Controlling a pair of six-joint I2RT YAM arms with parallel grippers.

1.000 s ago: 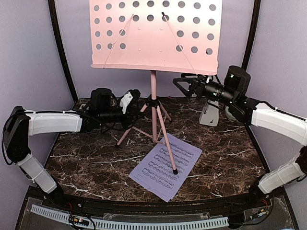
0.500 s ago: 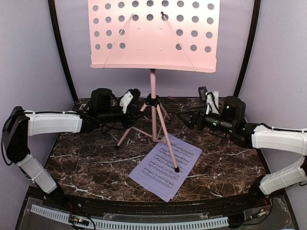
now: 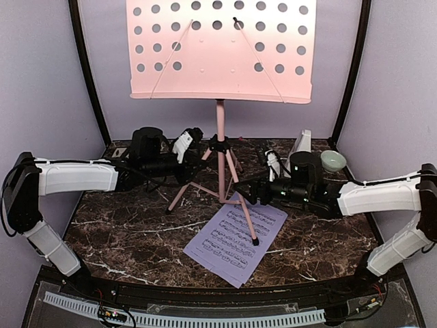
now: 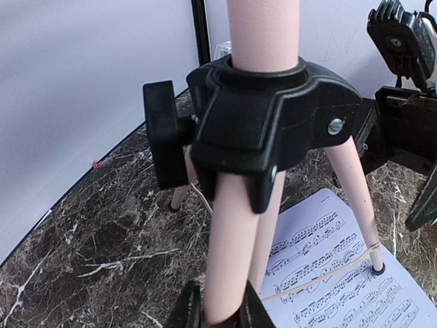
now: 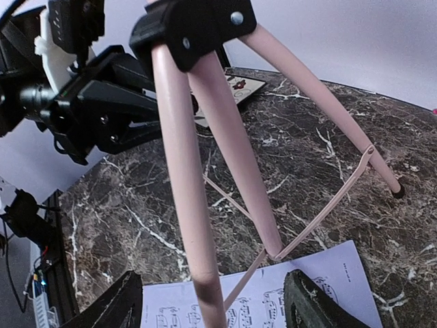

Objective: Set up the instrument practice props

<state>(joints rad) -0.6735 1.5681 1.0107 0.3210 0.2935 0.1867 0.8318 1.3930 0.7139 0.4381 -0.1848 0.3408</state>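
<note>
The pink perforated music stand (image 3: 220, 51) stands at the back middle on tripod legs. My left gripper (image 3: 196, 166) (image 4: 217, 311) is shut on the stand's left leg (image 4: 229, 253), just below the black hub (image 4: 263, 116). The right gripper (image 3: 255, 193) (image 5: 215, 307) is open, well above the table, and the front leg (image 5: 188, 205) stands between its fingers untouched. A lavender sheet-music page (image 3: 235, 236) (image 5: 328, 294) lies flat at the front, with that leg's foot (image 3: 254, 241) on it. The white pyramid-shaped metronome (image 3: 302, 145) stands at the back right, behind the right arm.
A small pale green bowl (image 3: 332, 161) sits next to the metronome at the back right. A floral square tile (image 5: 235, 87) lies on the marble table (image 3: 130, 225) behind the stand's legs. Thin pink braces (image 5: 321, 212) join the legs low down.
The right arm came down from beside the stand's desk to about the hub's height and moved left up to the front leg, its jaws narrowing a little. The left arm kept its grip and did not move.
</note>
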